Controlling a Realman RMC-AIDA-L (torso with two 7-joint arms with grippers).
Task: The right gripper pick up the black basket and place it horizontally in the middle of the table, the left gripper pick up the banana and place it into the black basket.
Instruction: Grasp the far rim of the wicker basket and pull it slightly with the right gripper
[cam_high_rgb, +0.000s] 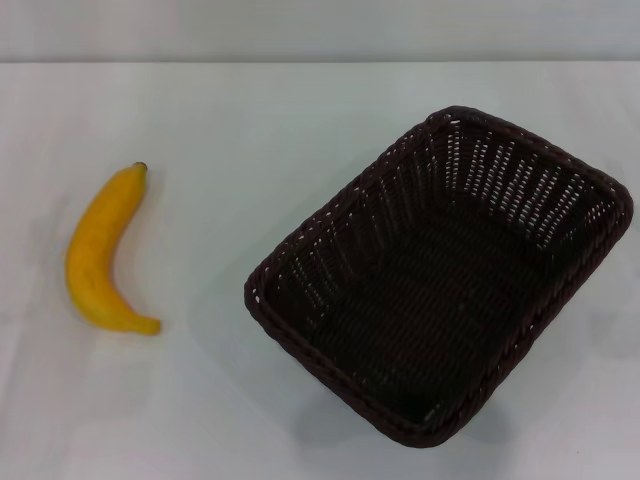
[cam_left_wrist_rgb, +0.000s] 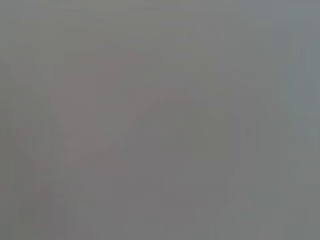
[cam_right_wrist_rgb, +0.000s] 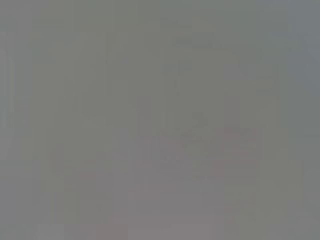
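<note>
The black basket (cam_high_rgb: 440, 275) sits on the white table (cam_high_rgb: 250, 110) at the right, turned at a slant, open side up and empty. The banana (cam_high_rgb: 100, 250) lies on the table at the left, its dark stem tip pointing to the far side, well apart from the basket. Neither the left gripper nor the right gripper shows in the head view. Both wrist views show only a flat grey blur with no object or finger to make out.
The table's far edge (cam_high_rgb: 320, 62) runs across the top of the head view, with a pale wall behind it. Bare white tabletop lies between the banana and the basket.
</note>
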